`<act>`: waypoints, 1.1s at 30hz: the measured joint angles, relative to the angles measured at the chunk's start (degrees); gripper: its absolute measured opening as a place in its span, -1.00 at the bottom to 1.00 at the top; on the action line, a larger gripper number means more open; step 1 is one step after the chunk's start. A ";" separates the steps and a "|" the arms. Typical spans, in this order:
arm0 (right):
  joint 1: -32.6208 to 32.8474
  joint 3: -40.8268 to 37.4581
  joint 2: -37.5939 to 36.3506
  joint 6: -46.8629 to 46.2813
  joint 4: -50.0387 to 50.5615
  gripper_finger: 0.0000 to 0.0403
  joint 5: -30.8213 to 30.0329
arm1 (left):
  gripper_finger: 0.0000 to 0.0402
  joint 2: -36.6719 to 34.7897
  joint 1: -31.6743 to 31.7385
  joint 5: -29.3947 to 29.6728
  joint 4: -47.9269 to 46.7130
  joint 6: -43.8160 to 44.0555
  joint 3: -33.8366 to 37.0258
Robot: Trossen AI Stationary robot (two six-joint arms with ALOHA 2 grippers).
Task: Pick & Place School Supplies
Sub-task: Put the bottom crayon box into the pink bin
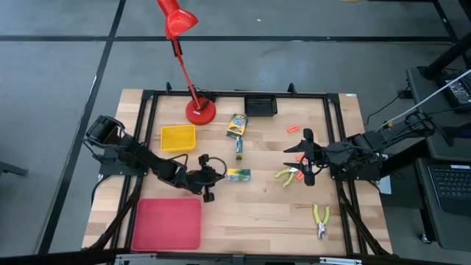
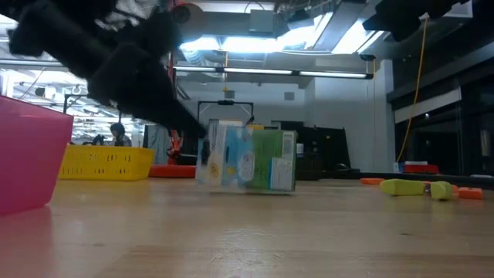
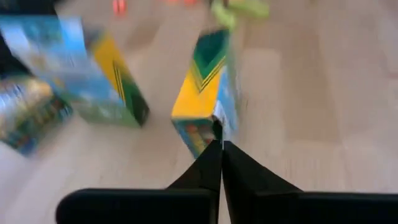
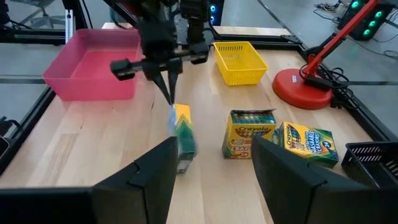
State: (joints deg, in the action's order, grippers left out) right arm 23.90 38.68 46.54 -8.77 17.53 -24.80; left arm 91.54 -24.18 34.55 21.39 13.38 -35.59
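Note:
A green-and-yellow crayon box (image 1: 238,174) is held just above the table, mid-table, also visible in the low view (image 2: 248,158). My left gripper (image 3: 221,148) is shut, with its tips at that box (image 3: 208,93). Two more boxes (image 4: 249,134) (image 4: 310,143) lie toward the far edge. My right gripper (image 1: 305,157) hovers open on the table's right, its fingers wide apart in its wrist view (image 4: 214,177). A green-handled tool (image 1: 288,175) lies just beside it on the table, and orange pieces (image 1: 293,129) lie farther toward the far edge. My left gripper holds the box at its near upper end (image 4: 176,111) with shut fingertips (image 3: 214,155), slanting down from the table's left. The tips pinch a thin part of the box. The box is being lifted off the table.
A yellow tray (image 1: 178,138) and a red lamp base (image 1: 200,112) stand toward the far left. There is a black tray (image 1: 260,105) at the far edge and a red tray (image 1: 167,223) near left. Yellow-green pliers (image 1: 320,219) lie near right. Bare wood lies between them.

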 joint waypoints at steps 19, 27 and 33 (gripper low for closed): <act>1.51 0.02 0.00 -1.75 -2.03 0.03 -1.15 | -0.99 -19.51 -42.80 34.55 -6.86 2.02 -0.07; 1.51 0.04 1.48 -2.11 -4.17 0.03 -1.22 | -0.99 -19.22 -54.55 40.69 -6.76 11.92 -0.11; 1.51 0.04 4.41 -1.27 -5.88 0.03 -1.26 | -0.99 -18.25 -55.19 39.66 -15.64 27.16 -0.11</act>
State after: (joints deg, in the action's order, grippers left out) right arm 25.41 38.72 50.95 -10.04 11.65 -26.06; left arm 73.29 -79.38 74.21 5.75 40.53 -35.70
